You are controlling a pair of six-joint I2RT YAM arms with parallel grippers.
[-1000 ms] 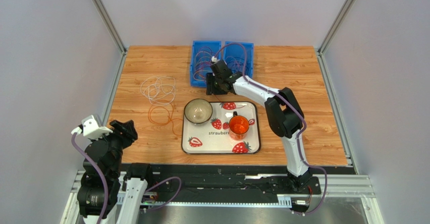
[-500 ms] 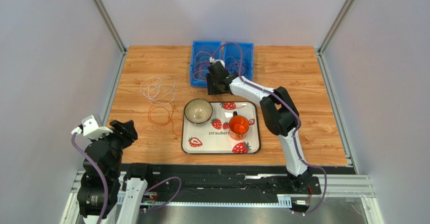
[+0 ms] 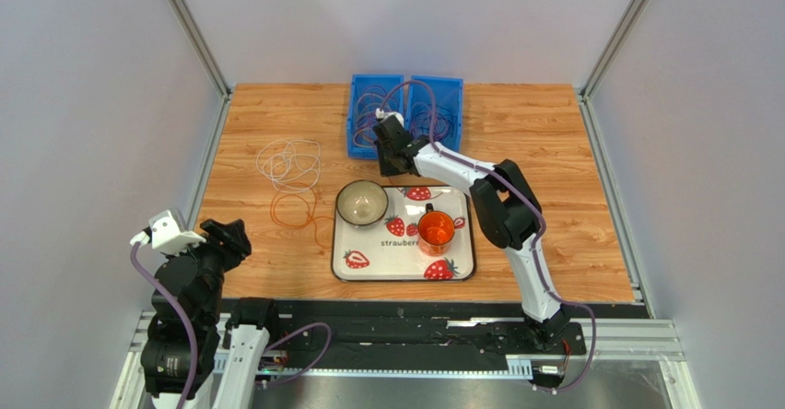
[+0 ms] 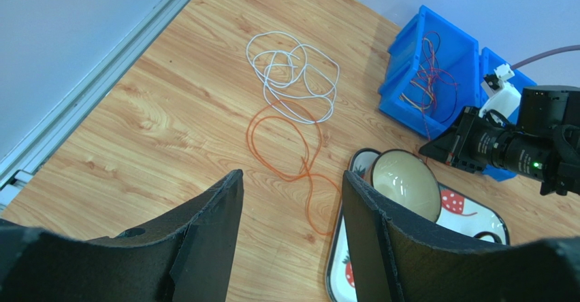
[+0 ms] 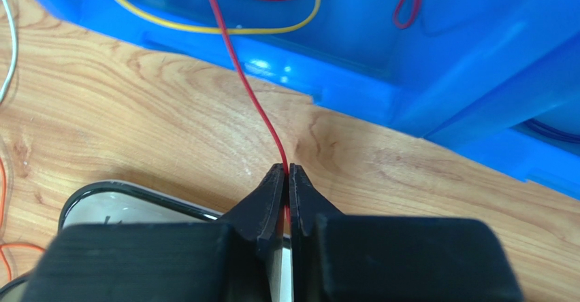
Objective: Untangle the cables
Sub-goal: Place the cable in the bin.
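The left end effector (image 4: 291,174) hangs raised at the near left corner of the light wooden table (image 3: 258,123). Its two black fingers (image 4: 218,227) are apart w/ nothing btw them. Just beyond it, on the left part of the table, lies a thin orange wire (image 4: 286,145) in one loose loop w/ a tail going toward the near side. To the right of it stands a white rectangular tray w/ dark rim and strawberry print (image 3: 396,257). A beige round bowl (image 3: 361,203) stands in the tray's far left corner and an orange see-through cup w/ handle (image 3: 436,228) is beside the bowl, more to the right. Behind the orange loop, touching its far side, lies a thin white wire (image 4: 293,77) in several overlapping loops. The right arm reaches over the tray, and the right end effector (image 5: 286,169) is low, just past the tray's far edge, approx. btw the tray and two blue plastic bins (image 4: 408,64). Its fingers are pressed together on a thin red wire (image 5: 252,98), which runs nearly straight from the fingertips over the front wall of the left bin and into it. In that bin there are more red loops and a yellow wire (image 5: 204,28). The right bin holds darker loops, but their colour I cannot tell.
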